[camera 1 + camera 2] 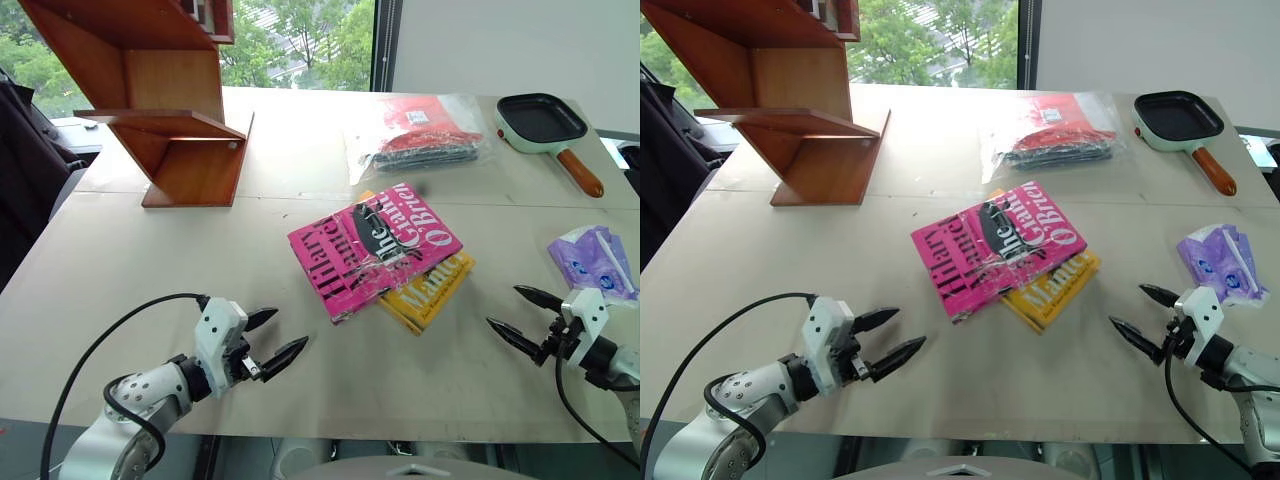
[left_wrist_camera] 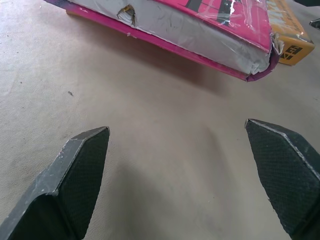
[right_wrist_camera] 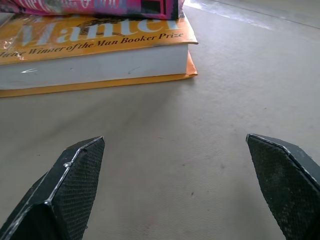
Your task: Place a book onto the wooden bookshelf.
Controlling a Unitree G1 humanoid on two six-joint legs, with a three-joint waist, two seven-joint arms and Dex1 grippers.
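Note:
The bright pink book [image 1: 375, 250] lies flat in the middle of the table, resting partly on a yellow book [image 1: 430, 290]. The reddish-brown wooden bookshelf [image 1: 165, 95] stands at the far left of the table. My left gripper [image 1: 278, 338] hovers open near the table's front edge, left of the books, its fingers pointing toward the pink book's page edge [image 2: 200, 37]. On the right, short of the yellow book's page edge [image 3: 95, 67], my right gripper [image 1: 512, 315] is open as well. Neither holds anything.
A clear bag of red and dark items [image 1: 425, 135] lies behind the books. A black pan with a wooden handle [image 1: 545, 125] sits at the far right. A purple packet [image 1: 592, 262] lies by the right gripper. Bare tabletop [image 1: 200, 250] separates shelf and books.

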